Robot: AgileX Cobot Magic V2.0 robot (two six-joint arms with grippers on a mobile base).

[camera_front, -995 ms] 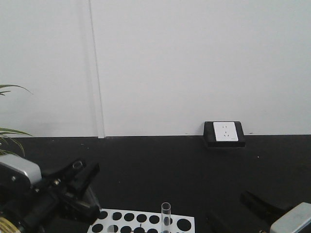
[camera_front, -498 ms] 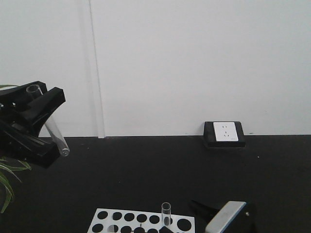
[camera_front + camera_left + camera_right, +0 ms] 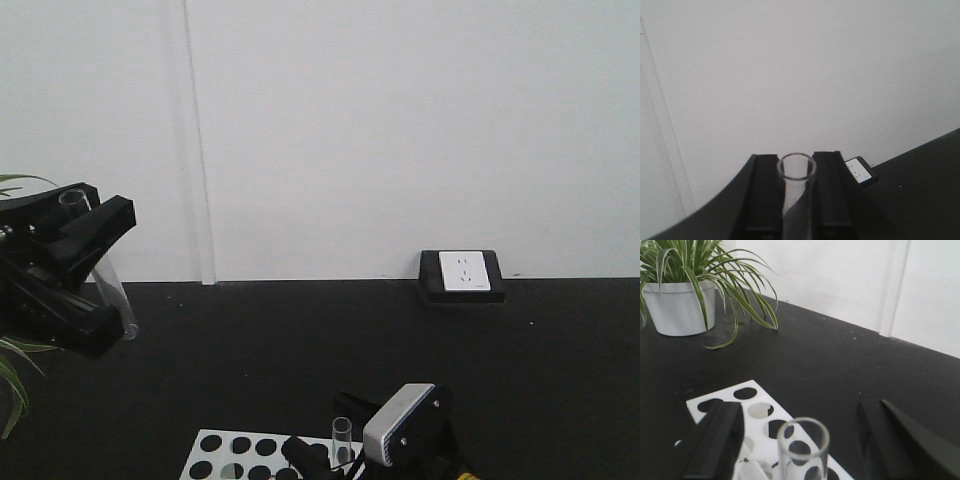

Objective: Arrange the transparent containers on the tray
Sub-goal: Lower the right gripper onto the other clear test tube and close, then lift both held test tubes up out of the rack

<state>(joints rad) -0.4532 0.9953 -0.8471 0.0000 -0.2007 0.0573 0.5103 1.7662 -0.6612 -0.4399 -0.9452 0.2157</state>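
Two clear test tubes show. The held test tube (image 3: 796, 197) sits pinched between the two black fingers (image 3: 765, 195) of the left gripper (image 3: 104, 266), which is closed snugly on its sides. In the left wrist view its open rim stands just above the finger ends, with both fingers pressing against the glass. From the front view this tube hangs in the air at the far left, well above the black table (image 3: 840, 355). It is tilted, with the rim up and to the left and the round bottom poking out below the lower finger.

The racked test tube (image 3: 803, 452) stands upright in one hole of the white rack (image 3: 729, 401), at the rack's near edge. The right gripper (image 3: 801, 412) is low over the rack with its jaws spread wide. One dark finger (image 3: 715, 440) is to the tube's left and the other to its right, and both are clear of the glass with a gap on each side. It grasps nothing.

Several other round holes in the rack show dark. Beyond the rack, a striped-leaf plant (image 3: 715, 270) in a white pot (image 3: 682, 307) sits on the table near the white wall (image 3: 400, 120). A white wall socket (image 3: 466, 271) in a black frame rests where table and wall meet, to the right.
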